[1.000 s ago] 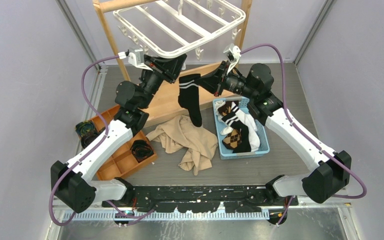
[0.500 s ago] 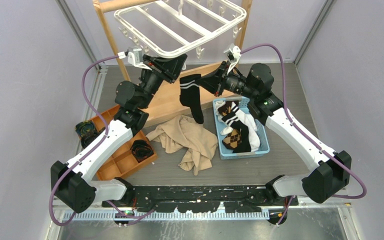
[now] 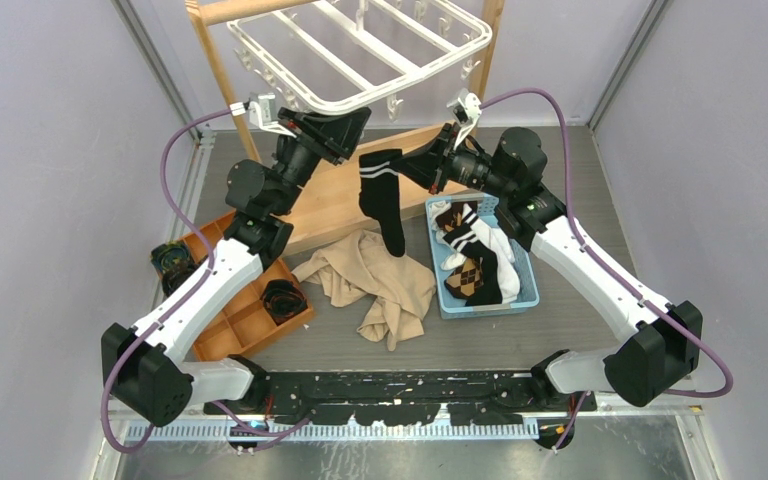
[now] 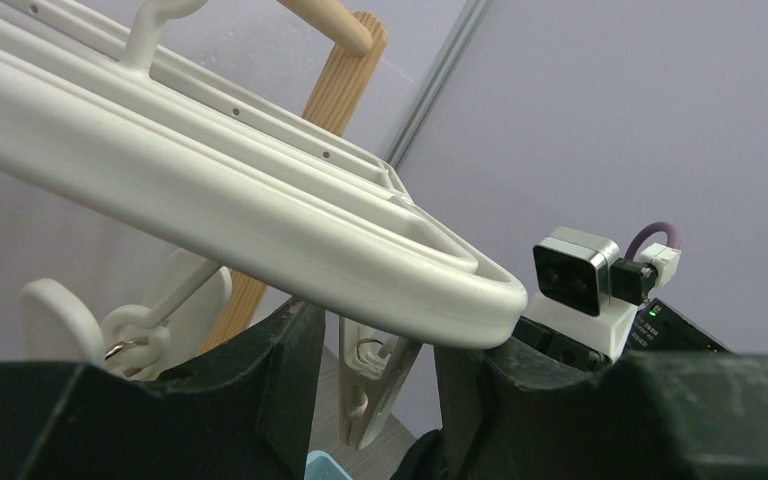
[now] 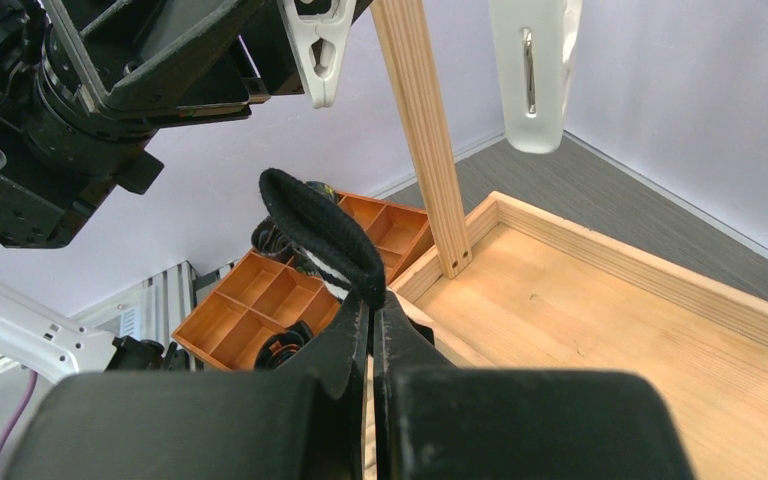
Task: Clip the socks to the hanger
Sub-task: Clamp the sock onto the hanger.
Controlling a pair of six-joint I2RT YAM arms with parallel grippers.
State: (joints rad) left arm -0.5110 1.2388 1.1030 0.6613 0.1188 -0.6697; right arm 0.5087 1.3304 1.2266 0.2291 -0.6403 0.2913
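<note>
The white hanger [image 3: 302, 97] hangs from the wooden stand at the back, its near rim [image 4: 260, 215] passing just above my left gripper [image 3: 345, 125]. That left gripper [image 4: 375, 345] is open, its jaws standing either side of a hanging white clip [image 4: 370, 400] with a gap on each side. My right gripper [image 3: 412, 160] is shut on the cuff of a black sock with white stripes [image 3: 380, 195], which dangles below the hanger's front edge. In the right wrist view the sock's cuff [image 5: 325, 235] sticks up from the right gripper [image 5: 372, 310], below two clips [image 5: 312, 50].
A blue basket [image 3: 533, 275] holds more socks [image 3: 475, 255] at right. Beige cloth [image 3: 380, 280] lies mid-table. An orange divided tray [image 3: 245, 310] sits at left. The wooden stand's post [image 5: 425, 140] and base tray [image 5: 580, 300] stand close behind both grippers.
The left gripper's jaws have spread wider around the clip and the left wrist has barely shifted. The right gripper and its sock have barely moved.
</note>
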